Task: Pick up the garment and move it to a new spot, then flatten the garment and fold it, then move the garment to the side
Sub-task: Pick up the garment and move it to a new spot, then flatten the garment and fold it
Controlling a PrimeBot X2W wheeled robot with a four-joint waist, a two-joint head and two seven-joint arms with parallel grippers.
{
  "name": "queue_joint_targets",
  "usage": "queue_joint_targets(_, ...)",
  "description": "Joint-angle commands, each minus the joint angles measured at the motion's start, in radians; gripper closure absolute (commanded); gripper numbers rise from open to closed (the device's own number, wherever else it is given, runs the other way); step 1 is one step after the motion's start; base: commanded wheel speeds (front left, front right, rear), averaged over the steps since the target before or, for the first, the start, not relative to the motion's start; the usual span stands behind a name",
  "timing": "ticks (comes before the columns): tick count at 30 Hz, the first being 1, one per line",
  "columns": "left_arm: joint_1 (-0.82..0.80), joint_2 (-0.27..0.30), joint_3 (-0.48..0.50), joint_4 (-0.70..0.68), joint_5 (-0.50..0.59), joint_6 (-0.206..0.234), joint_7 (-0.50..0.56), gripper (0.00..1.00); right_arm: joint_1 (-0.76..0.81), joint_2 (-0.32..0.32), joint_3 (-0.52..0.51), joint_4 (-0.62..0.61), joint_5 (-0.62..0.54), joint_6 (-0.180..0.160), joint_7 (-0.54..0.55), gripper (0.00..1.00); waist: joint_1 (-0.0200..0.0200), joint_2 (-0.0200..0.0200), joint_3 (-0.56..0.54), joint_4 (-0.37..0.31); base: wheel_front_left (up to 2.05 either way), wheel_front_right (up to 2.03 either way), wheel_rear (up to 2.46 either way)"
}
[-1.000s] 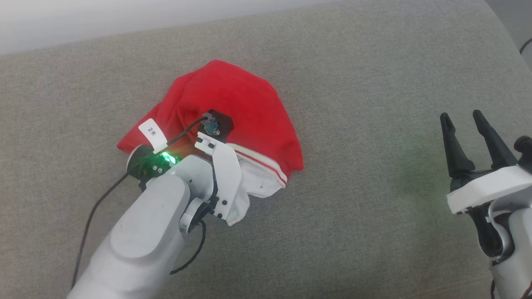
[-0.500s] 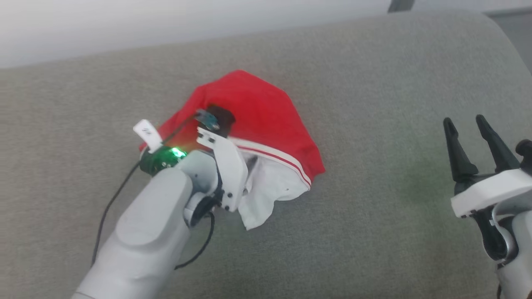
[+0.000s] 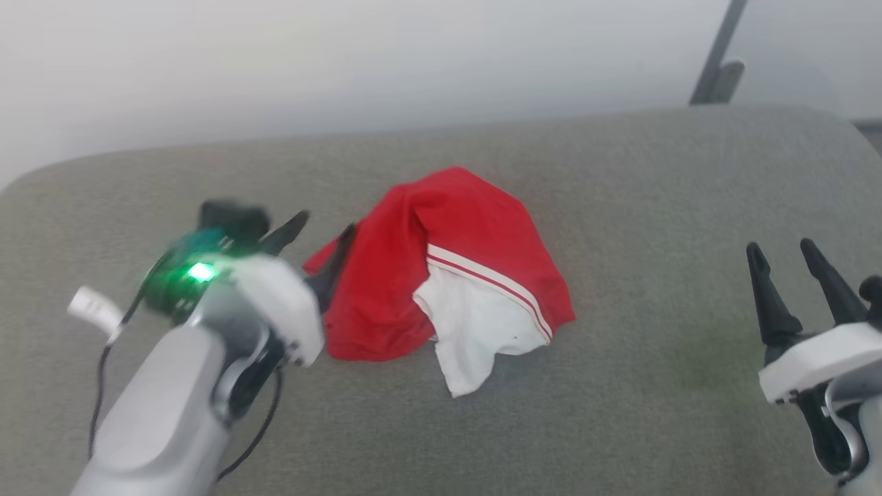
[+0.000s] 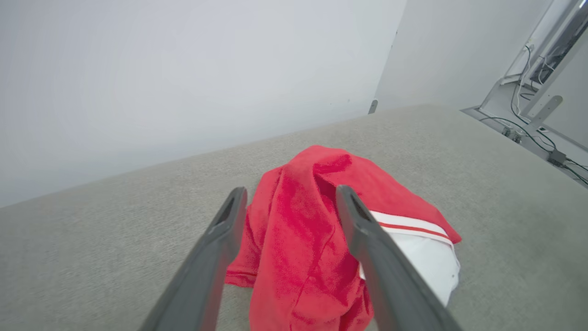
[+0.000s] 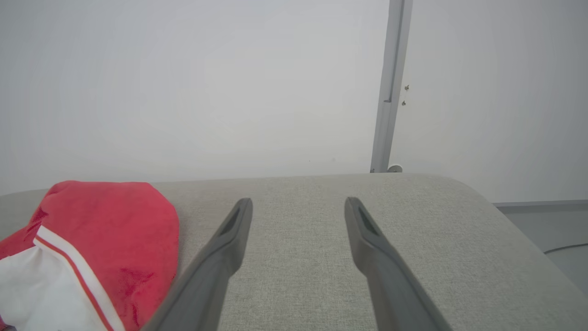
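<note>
The garment [image 3: 475,227] lies bunched on the grey padded surface [image 3: 620,413]; left tool [image 3: 327,224] gapes empty at its edge, right tool [image 3: 779,244] open, empty, well apart. A shallow pinch may snag one layer only

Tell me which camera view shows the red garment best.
The head view: the garment lies fully in frame, red body, striped band and white sleeve clear. The left wrist view sees it close, but fingers of the left hand cross it. The right wrist view catches part of it, cropped at lower left.
</note>
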Motion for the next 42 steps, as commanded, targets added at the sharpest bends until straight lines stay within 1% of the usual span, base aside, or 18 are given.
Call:
queue_joint_targets(1,0.045,0.016,0.019,-0.021,-0.014,0.013,-0.025,0.00,0.020,0.002,-0.008,-0.007,-0.007,0.000,0.007,0.00,0.0000,0.0000,-0.029,0.027,0.00,0.00,0.00)
queue_joint_targets(2,0.045,0.016,0.019,-0.021,-0.014,0.013,-0.025,0.00,0.020,0.002,-0.008,-0.007,-0.007,0.000,0.007,0.00,0.0000,0.0000,-0.029,0.027,0.00,0.00,0.00)
queue_joint_targets(5,0.119,0.049,0.064,-0.061,-0.027,0.039,-0.067,0.00,0.042,0.005,-0.023,-0.015,-0.018,0.000,0.007,0.00,0.0000,0.0000,-0.044,0.043,0.00,0.00,0.00)
queue_joint_targets(7,0.170,0.061,0.087,-0.084,-0.037,0.054,-0.096,0.00,0.061,0.006,-0.039,-0.022,-0.027,0.000,0.011,0.00,0.0000,0.0000,-0.053,0.057,0.00,0.00,0.00)
queue_joint_targets(11,0.259,0.076,0.129,-0.126,-0.061,0.077,-0.144,0.00,0.090,0.011,-0.073,-0.043,-0.036,0.000,0.018,0.00,0.0000,0.0000,-0.062,0.080,0.00,0.00,0.00)
queue_joint_targets(14,0.309,0.080,0.153,-0.155,-0.070,0.097,-0.176,0.00,0.108,0.017,-0.094,-0.054,-0.044,0.000,0.023,0.00,0.0000,0.0000,-0.067,0.093,0.00,0.00,0.00)
queue_joint_targets(16,0.339,0.093,0.165,-0.172,-0.064,0.105,-0.197,0.00,0.119,0.023,-0.103,-0.063,-0.049,0.000,0.027,0.00,0.0000,0.0000,-0.072,0.100,0.00,0.00,0.00)
queue_joint_targets(18,0.366,0.099,0.184,-0.183,-0.079,0.105,-0.220,0.00,0.124,0.029,-0.108,-0.072,-0.054,0.000,0.030,0.00,0.0000,0.0000,-0.076,0.104,0.00,0.00,0.00)
queue_joint_targets(21,0.399,0.119,0.194,-0.197,-0.061,0.103,-0.254,0.00,0.134,0.037,-0.113,-0.082,-0.062,0.000,0.034,0.00,0.0000,0.0000,-0.080,0.109,0.00,0.00,0.00)
queue_joint_targets(23,0.423,0.125,0.208,-0.202,-0.065,0.112,-0.272,0.00,0.136,0.042,-0.116,-0.089,-0.065,0.000,0.036,0.00,0.0000,0.0000,-0.083,0.111,0.00,0.00,0.00)
queue_joint_targets(25,0.443,0.130,0.218,-0.207,-0.073,0.110,-0.285,0.00,0.138,0.047,-0.120,-0.093,-0.068,0.000,0.037,0.00,0.0000,0.0000,-0.086,0.113,0.00,0.00,0.00)
queue_joint_targets(34,0.474,0.146,0.223,-0.226,-0.071,0.117,-0.297,0.00,0.155,0.056,-0.120,-0.106,-0.066,0.000,0.049,0.00,0.0000,0.0000,-0.086,0.131,0.00,0.00,0.00)
queue_joint_targets(36,0.472,0.147,0.222,-0.234,-0.066,0.121,-0.300,0.00,0.159,0.059,-0.111,-0.109,-0.060,0.000,0.060,0.00,0.0000,0.0000,-0.084,0.140,0.00,0.00,0.00)
queue_joint_targets(39,0.465,0.149,0.218,-0.243,-0.066,0.112,-0.304,0.00,0.160,0.058,-0.083,-0.123,-0.047,0.000,0.078,0.00,0.0000,0.0000,-0.072,0.158,0.00,0.00,0.00)
queue_joint_targets(42,0.452,0.149,0.211,-0.248,-0.061,0.110,-0.306,0.00,0.149,0.043,-0.027,-0.136,-0.032,0.000,0.103,0.00,0.0000,0.0000,-0.057,0.180,0.00,0.00,0.00)
